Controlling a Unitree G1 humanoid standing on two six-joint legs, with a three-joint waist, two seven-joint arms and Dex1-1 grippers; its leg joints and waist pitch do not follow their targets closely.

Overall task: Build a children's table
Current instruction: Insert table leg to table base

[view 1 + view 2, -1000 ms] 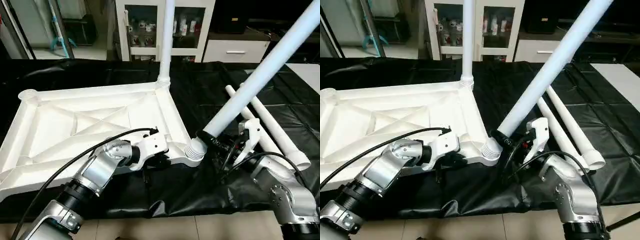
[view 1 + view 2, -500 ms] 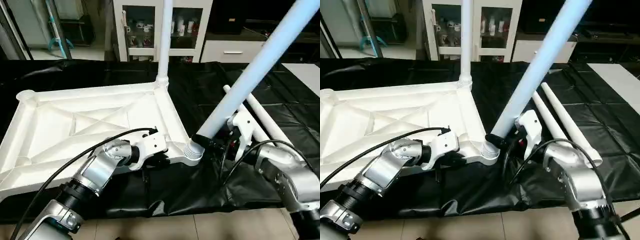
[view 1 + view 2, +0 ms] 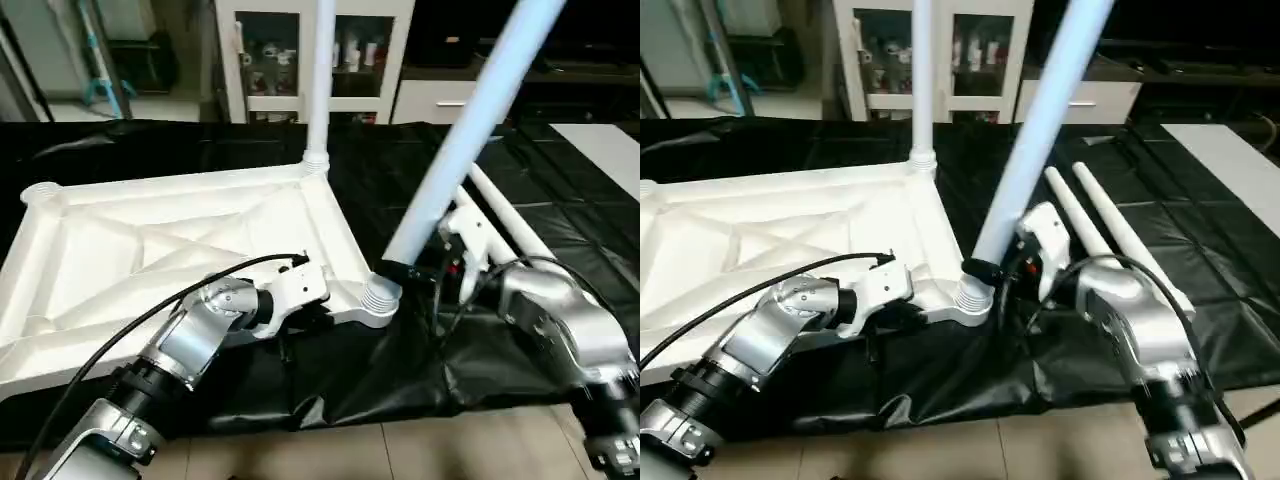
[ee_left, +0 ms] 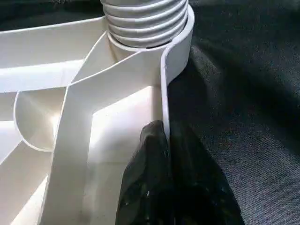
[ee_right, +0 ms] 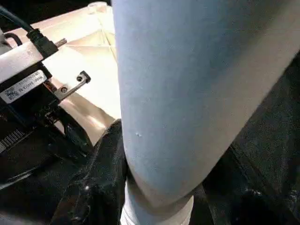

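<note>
The children's table lies upside down: its white ribbed tabletop [image 3: 150,250] rests on the black cover. One white leg [image 3: 320,80] stands upright in the far right corner socket. My right gripper [image 3: 405,272] is shut on the lower end of a second leg [image 3: 470,120], which leans up to the right. Its smooth foot meets the near right corner socket [image 3: 380,295]. In the right wrist view this leg [image 5: 187,93] sits between my black fingers [image 5: 98,178]. My left gripper [image 4: 166,154] is shut on the tabletop's rim just beside that socket [image 4: 145,18].
Two loose white legs [image 3: 510,215] lie side by side on the black cover behind my right arm. A white glass-door cabinet [image 3: 270,50] stands beyond the work surface. The cover's near edge hangs over tiled floor [image 3: 420,450].
My right gripper has swung the held leg steeper, towards upright, with its foot kept at the near right socket. The left gripper has stayed on the rim. The camera has shifted slightly.
</note>
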